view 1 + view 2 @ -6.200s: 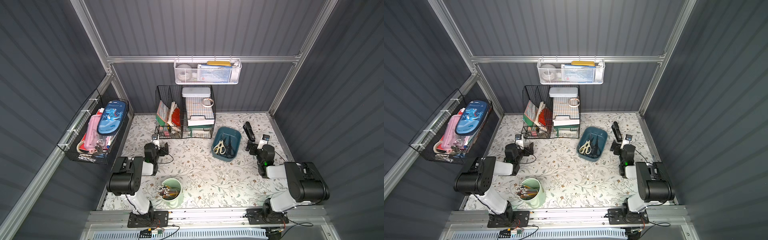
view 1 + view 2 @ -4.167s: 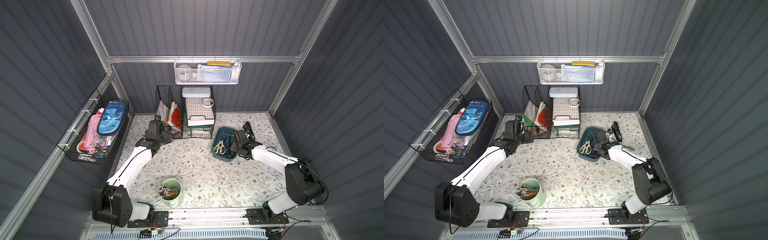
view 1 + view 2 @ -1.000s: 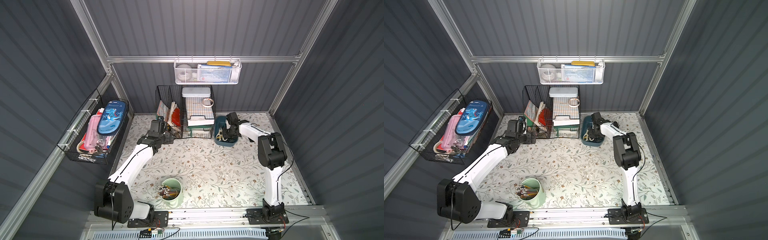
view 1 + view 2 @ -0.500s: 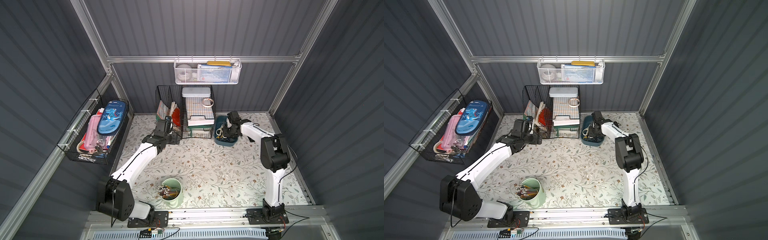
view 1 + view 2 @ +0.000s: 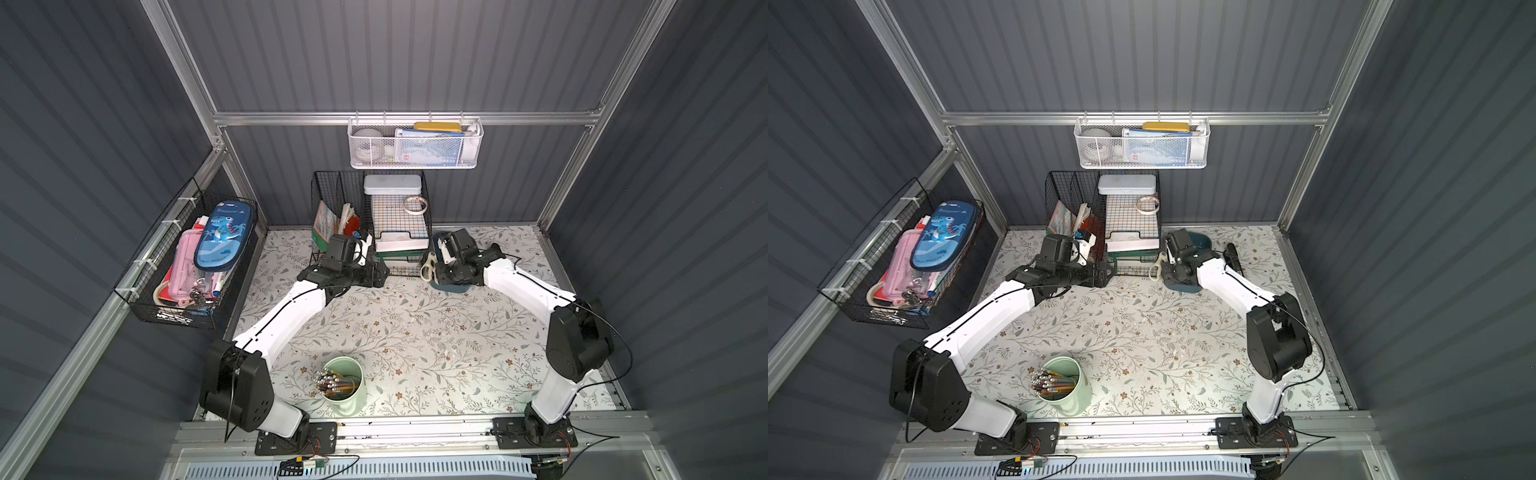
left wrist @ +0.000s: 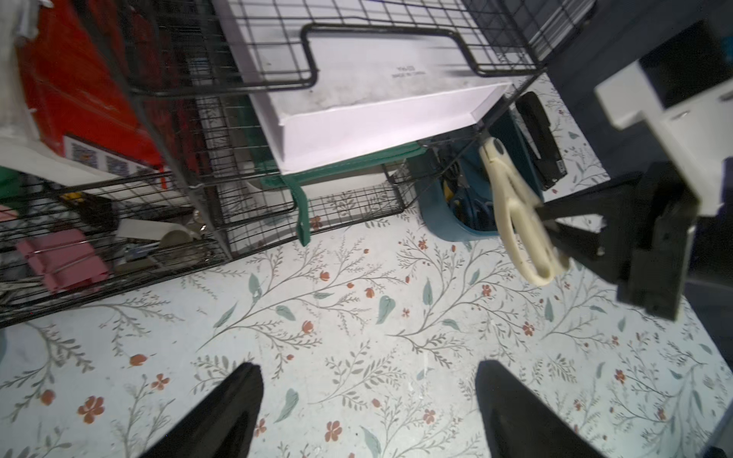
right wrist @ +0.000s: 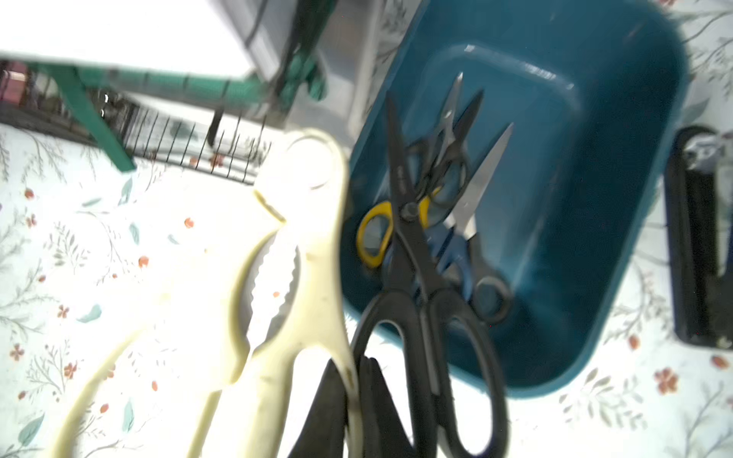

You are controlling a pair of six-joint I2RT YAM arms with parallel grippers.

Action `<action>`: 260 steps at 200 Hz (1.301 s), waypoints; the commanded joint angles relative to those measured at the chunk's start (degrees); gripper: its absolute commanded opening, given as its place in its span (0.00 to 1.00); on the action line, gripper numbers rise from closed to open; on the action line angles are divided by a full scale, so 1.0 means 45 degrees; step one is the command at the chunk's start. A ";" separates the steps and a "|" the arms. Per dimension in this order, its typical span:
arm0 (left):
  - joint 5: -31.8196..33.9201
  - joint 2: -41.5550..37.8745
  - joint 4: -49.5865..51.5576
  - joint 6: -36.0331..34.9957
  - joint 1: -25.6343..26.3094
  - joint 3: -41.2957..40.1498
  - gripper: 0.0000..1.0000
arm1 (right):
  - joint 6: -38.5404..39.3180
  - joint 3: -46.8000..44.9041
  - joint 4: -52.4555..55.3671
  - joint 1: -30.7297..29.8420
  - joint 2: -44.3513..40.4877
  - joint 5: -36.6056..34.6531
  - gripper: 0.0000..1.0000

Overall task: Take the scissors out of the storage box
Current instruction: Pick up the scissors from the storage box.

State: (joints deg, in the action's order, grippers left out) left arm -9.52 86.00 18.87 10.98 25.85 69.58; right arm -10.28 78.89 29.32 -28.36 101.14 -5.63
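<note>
Right end effector (image 7: 351, 396) is clamped on one handle of the cream scissors (image 7: 293, 277), with the thin handle edge pinched between the fingers, probably because that loop was the easiest part to catch. In a top view the pair hangs outside the box (image 5: 1198, 240), between it and the wire organiser (image 5: 370, 216). It looks lifted clear of the tabletop (image 5: 415, 332) and not set down yet. The rest is in the box. The long black scissors (image 7: 416, 285) lie across the pile with handles propped over the rim, so likely the easy next grab. Under them are a yellow-handled pair (image 7: 373, 234), small black ones (image 7: 448, 158) and a blue-handled pair (image 7: 456, 253), all tangled, so the exact count is unclear. Left end effector (image 6: 369, 366) has its fingers wide apart and holds nothing. It hovers over bare tabletop in front of the organiser, facing the held pair, maybe waiting for its turn (a guess). In both top views the arm covers most of the box, so the contents can't be seen there. The right wrist view is blurred and the cream scissors are blown out, so the blade end can't be read. A stapler (image 5: 1233, 255) sits beside the box and is not a target
</note>
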 commanded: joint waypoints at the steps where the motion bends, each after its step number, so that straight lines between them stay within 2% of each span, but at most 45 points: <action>1: -0.0784 0.0303 -0.0359 0.0447 0.0135 -0.0273 0.89 | -0.0180 -0.0168 -0.0206 -0.0316 -0.0156 -0.0702 0.00; 29: -0.0507 0.0362 -0.0444 0.0550 0.0129 -0.0422 0.88 | 0.0116 0.0410 0.0100 0.0031 0.0446 -0.1915 0.00; 83: -0.0152 0.0211 -0.0293 0.0516 0.0127 -0.0500 0.88 | 0.0254 0.1194 -0.0183 0.1821 0.1150 -0.0836 0.00; 116: -0.0201 0.0354 -0.0239 0.0658 0.0135 -0.0361 0.88 | 0.0712 0.1440 -0.0110 0.1917 0.1111 -0.0751 0.00; 148: -0.1147 0.0948 -0.0435 0.1286 0.0296 0.0263 0.88 | 0.0785 0.1463 0.0730 0.1791 0.0636 -0.0248 0.00; 191: -0.1989 0.1852 -0.1175 0.1713 0.1037 0.1046 0.89 | 0.0100 0.0133 0.0842 0.1027 -0.0772 0.0573 0.00; 211: -0.2024 0.2291 -0.1460 0.1882 0.1367 0.1138 0.88 | -0.0332 -0.0370 0.0623 0.0466 -0.1240 0.0819 0.00; 224: -0.2616 0.2477 -0.1760 0.2112 0.1535 0.1068 0.89 | -0.0524 -0.0512 0.0631 0.0086 -0.1395 0.0869 0.00; 260: -0.2895 0.2415 -0.2444 0.2588 0.1776 0.0730 0.88 | -0.0904 -0.0698 0.0503 -0.0613 -0.1486 0.1056 0.00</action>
State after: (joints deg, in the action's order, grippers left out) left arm -19.97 97.43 10.94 20.23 33.39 73.47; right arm -12.75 76.44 31.79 -29.45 95.07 -2.81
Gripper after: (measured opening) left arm 0.885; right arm 0.099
